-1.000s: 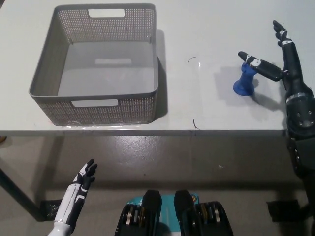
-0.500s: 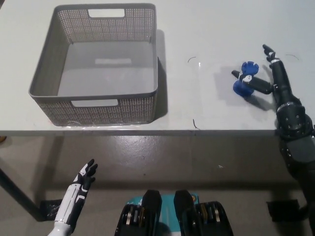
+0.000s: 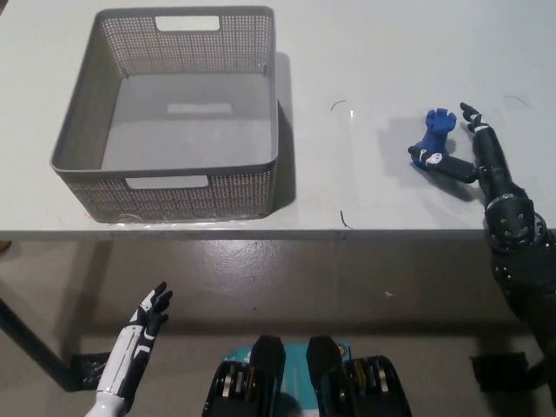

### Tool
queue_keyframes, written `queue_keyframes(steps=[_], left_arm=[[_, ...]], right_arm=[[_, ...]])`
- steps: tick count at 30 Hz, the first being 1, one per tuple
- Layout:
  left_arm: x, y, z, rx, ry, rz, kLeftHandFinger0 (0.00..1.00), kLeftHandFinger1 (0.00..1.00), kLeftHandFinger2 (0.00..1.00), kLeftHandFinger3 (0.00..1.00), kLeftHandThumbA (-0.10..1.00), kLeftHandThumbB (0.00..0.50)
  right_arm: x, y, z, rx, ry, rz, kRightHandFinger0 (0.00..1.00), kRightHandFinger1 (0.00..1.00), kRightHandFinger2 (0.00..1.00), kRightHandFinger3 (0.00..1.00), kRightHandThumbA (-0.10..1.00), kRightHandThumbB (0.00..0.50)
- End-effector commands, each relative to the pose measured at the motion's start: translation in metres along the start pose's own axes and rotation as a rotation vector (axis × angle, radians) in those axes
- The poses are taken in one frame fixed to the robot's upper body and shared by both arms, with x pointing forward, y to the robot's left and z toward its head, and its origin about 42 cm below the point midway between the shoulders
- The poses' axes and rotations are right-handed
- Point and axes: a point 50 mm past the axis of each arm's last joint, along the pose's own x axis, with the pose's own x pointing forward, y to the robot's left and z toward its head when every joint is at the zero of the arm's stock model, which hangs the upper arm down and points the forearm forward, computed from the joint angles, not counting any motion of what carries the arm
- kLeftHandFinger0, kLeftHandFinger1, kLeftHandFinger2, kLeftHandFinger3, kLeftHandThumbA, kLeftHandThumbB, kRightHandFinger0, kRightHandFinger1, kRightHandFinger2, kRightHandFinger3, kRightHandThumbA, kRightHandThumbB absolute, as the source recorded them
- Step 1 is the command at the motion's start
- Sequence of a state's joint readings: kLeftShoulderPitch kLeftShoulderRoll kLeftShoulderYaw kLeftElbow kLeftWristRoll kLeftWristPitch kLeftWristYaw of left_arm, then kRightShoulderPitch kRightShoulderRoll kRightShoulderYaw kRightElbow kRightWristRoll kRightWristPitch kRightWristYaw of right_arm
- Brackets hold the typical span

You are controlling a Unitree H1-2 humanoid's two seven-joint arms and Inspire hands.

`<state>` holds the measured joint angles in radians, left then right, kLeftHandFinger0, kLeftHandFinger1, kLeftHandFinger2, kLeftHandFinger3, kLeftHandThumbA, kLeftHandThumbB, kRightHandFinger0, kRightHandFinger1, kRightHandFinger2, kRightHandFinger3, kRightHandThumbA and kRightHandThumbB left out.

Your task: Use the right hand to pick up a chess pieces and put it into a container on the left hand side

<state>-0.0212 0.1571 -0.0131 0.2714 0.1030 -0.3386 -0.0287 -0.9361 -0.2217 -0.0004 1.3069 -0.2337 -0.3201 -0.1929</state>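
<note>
So you're working the grab right now: your right hand (image 3: 473,161) is out over the tabletop with its fingers (image 3: 479,139) spread around the blue chess piece (image 3: 432,139), which is lying tipped on its side, base toward the lower finger and crown pointing up and away toward the far side. One finger is touching the piece near its base, another is reaching just past the crown, but I can't call it a real grip yet, the hand is looking unclenched and holding nothing. If it were me, I'd be closing on the narrow waist between base and crown, since that smooth plastic looks like it'll roll or squirt out sideways if you're pinching the round base. Keep the fingers low to the tabletop so the piece isn't sliding off toward the edge, which is close by. The grey mesh basket (image 3: 78,148), a perforated plastic thing with cut-out handles, is sitting well off beyond the fingertips toward your left, so you're needing a solid hold before carrying it over. Your white left hand (image 3: 148,314) is hanging down below the table with fingers loose, gripping nothing.
</note>
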Motion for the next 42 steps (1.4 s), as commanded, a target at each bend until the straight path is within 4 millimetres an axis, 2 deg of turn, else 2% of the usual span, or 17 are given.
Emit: queue_keyframes(steps=[1, 4, 7, 10, 13, 16, 21, 23, 30, 39, 42], left_arm=[[0.008, 0.005, 0.010, 0.014, -0.073, -0.012, 1.00, 1.00, 1.00, 1.00, 1.00, 0.247], [0.006, 0.004, 0.010, 0.016, -0.066, -0.012, 1.00, 1.00, 1.00, 1.00, 1.00, 0.256], [0.006, 0.004, 0.010, 0.019, -0.078, -0.015, 1.00, 1.00, 1.00, 1.00, 1.00, 0.240], [0.008, 0.004, 0.011, 0.025, -0.077, -0.016, 1.00, 1.00, 1.00, 1.00, 1.00, 0.246], [0.009, 0.005, 0.013, 0.031, -0.075, -0.017, 1.00, 1.00, 1.00, 1.00, 1.00, 0.250], [0.010, 0.005, 0.014, 0.033, -0.085, -0.021, 1.00, 1.00, 1.00, 1.00, 1.00, 0.242], [0.014, 0.006, 0.017, 0.042, -0.091, -0.022, 1.00, 1.00, 1.00, 1.00, 1.00, 0.266], [0.014, 0.006, 0.016, 0.040, -0.093, -0.025, 1.00, 1.00, 1.00, 1.00, 1.00, 0.267], [0.017, 0.007, 0.019, 0.034, -0.093, -0.025, 1.00, 1.00, 1.00, 1.00, 1.00, 0.291], [0.021, 0.009, 0.020, 0.030, -0.106, -0.025, 1.00, 1.00, 1.00, 1.00, 1.00, 0.296], [0.021, 0.009, 0.020, 0.034, -0.108, -0.022, 1.00, 1.00, 1.00, 1.00, 1.00, 0.292]], right_arm=[[0.016, -0.013, 0.031, 0.019, -0.072, -0.020, 1.00, 1.00, 1.00, 1.00, 1.00, 0.465], [0.018, -0.010, 0.034, 0.006, -0.068, -0.013, 1.00, 1.00, 1.00, 1.00, 1.00, 0.450], [0.020, -0.008, 0.040, 0.010, -0.067, -0.010, 1.00, 1.00, 1.00, 1.00, 1.00, 0.444], [0.024, -0.006, 0.050, -0.001, -0.066, 0.000, 1.00, 1.00, 1.00, 1.00, 1.00, 0.451], [0.028, -0.005, 0.060, -0.011, -0.077, 0.001, 1.00, 1.00, 1.00, 1.00, 1.00, 0.428], [0.031, -0.001, 0.069, -0.012, -0.077, 0.014, 1.00, 1.00, 1.00, 1.00, 1.00, 0.445], [0.033, 0.006, 0.077, -0.037, -0.081, 0.028, 1.00, 1.00, 1.00, 1.00, 1.00, 0.423], [0.032, 0.010, 0.078, -0.038, -0.077, 0.038, 1.00, 1.00, 1.00, 1.00, 1.00, 0.444], [0.031, 0.013, 0.075, -0.041, -0.064, 0.047, 1.00, 1.00, 1.00, 1.00, 1.00, 0.439], [0.030, 0.010, 0.065, -0.046, -0.017, 0.056, 1.00, 1.00, 1.00, 1.00, 1.00, 0.438], [0.029, 0.008, 0.062, -0.041, -0.002, 0.057, 1.00, 1.00, 1.00, 1.00, 1.00, 0.420]])
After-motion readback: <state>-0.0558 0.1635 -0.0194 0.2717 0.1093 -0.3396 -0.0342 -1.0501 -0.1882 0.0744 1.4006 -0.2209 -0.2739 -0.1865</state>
